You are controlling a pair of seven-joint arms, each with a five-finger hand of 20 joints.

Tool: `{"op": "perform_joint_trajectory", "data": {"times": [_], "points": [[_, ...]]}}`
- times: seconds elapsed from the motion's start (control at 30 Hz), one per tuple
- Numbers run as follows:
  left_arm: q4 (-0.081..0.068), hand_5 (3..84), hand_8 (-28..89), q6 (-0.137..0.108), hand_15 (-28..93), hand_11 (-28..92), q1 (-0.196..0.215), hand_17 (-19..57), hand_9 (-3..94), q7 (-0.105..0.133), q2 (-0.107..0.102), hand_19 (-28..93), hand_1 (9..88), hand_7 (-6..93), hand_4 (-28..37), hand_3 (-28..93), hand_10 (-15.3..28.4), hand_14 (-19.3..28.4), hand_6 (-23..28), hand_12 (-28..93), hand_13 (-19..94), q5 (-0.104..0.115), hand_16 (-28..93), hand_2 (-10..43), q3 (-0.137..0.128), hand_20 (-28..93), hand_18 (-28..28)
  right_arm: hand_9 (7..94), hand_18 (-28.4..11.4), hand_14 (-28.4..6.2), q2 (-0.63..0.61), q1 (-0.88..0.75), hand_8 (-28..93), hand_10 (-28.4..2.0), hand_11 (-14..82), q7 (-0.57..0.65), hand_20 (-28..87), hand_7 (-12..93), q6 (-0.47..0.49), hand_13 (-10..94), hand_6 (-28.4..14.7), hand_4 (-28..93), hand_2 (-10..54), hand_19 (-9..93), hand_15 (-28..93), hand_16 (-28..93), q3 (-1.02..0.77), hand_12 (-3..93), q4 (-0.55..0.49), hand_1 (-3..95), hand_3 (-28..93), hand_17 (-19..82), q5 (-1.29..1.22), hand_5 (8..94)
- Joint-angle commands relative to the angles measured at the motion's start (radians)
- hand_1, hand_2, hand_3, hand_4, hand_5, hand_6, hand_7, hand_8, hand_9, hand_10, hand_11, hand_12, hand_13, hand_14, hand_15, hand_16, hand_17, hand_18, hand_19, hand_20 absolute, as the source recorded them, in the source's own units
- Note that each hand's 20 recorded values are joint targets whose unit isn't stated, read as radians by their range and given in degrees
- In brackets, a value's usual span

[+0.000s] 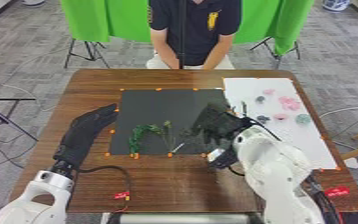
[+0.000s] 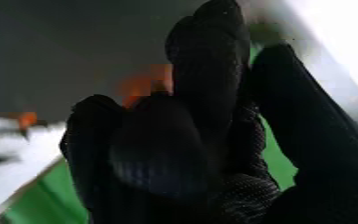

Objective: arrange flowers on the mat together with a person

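Arrangement, apparently partway: greenery (image 1: 138, 136) lies on the black mat (image 1: 160, 106), pink blooms (image 1: 289, 103) on the white sheet (image 1: 246, 87) remain unplaced; left hand (image 1: 94, 121) relaxed, right hand's (image 1: 218, 125) grip indeterminable.

Beyond the brown wooden worktop (image 1: 95, 82), a green cloth backdrop (image 1: 287, 22) is hung, with black tripod stands (image 1: 91, 50) placed beneath it. The grey floor (image 1: 38, 65) is crossed by cables (image 1: 349, 108); a blue-and-white ceramic vessel (image 1: 336, 5) is placed at the far right.
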State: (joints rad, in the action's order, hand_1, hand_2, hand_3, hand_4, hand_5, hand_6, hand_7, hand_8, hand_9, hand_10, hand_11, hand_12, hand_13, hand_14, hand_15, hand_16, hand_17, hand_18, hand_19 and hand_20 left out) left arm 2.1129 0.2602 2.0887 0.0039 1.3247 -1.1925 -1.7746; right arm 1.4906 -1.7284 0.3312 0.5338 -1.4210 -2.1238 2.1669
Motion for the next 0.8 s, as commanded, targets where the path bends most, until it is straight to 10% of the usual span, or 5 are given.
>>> {"op": "perform_joint_trajectory", "data": {"times": [0.03,0.13,0.2,0.4,0.8], "points": [[-0.01,43.9,-3,-0.042,5,8,0.011,-3.0,38.9,0.057,-0.009,5,23.7,5.3,-20.0,62,14.0,17.2,4.6,16,26,0.015,7,-1.8,0.022,14,14.8,77.7,-17.3,-14.0,-0.026,-0.182,-9,-16.3,16.2,-0.494,31,14,-0.277,73,-1.5,-11,4.9,71,30,26,-0.24,19.0,0.057,24.7,69,43,-0.513,69.0],[-0.013,44.1,-3,-0.076,5,8,0.017,-2.5,39.0,0.093,-0.019,5,23.8,5.4,-19.9,63,13.9,16.9,4.8,16,26,0.027,7,-2.0,0.031,13,14.5,51.1,-15.4,-15.9,-0.035,-0.25,-8,-16.2,6.5,-0.537,30,10,-0.284,40,-1.9,-15,4.2,19,12,21,-0.28,14.1,0.065,15.0,74,21,-0.767,48.9],[-0.015,44.3,-3,-0.098,5,9,0.02,-1.8,39.3,0.119,-0.026,4,23.9,5.6,-19.9,63,14.1,16.6,4.9,16,26,0.036,7,-2.0,0.032,13,13.7,42.4,-14.4,-15.1,-0.033,-0.295,-8,-15.9,4.2,-0.559,27,8,-0.34,32,-1.5,-15,4.0,8,8,19,-0.284,12.6,0.06,10.7,76,17,-0.862,41.7],[-0.021,45.2,-3,-0.209,5,9,0.042,0.9,39.5,0.186,-0.027,2,22.6,6.1,-20.9,63,14.2,15.1,5.1,15,25,0.078,6,-1.1,-0.001,13,10.7,36.9,-13.6,-13.6,0.004,-0.362,-8,-15.1,2.9,-0.602,25,7,-0.39,27,-0.7,-16,3.3,5,5,16,-0.299,10.7,0.067,6.2,78,14,-0.856,36.9],[-0.023,47.7,-4,-0.34,5,10,0.103,5.4,41.6,0.297,-0.051,3,16.3,6.5,-28.0,64,14.8,13.8,5.5,13,26,0.194,3,8.1,-0.044,14,8.1,36.9,-12.1,-12.0,0.026,-0.411,-8,-14.7,3.1,-0.66,23,8,-0.425,27,-0.5,-17,2.4,4,6,13,-0.315,9.9,0.065,5.4,81,14,-0.842,36.1]]}}
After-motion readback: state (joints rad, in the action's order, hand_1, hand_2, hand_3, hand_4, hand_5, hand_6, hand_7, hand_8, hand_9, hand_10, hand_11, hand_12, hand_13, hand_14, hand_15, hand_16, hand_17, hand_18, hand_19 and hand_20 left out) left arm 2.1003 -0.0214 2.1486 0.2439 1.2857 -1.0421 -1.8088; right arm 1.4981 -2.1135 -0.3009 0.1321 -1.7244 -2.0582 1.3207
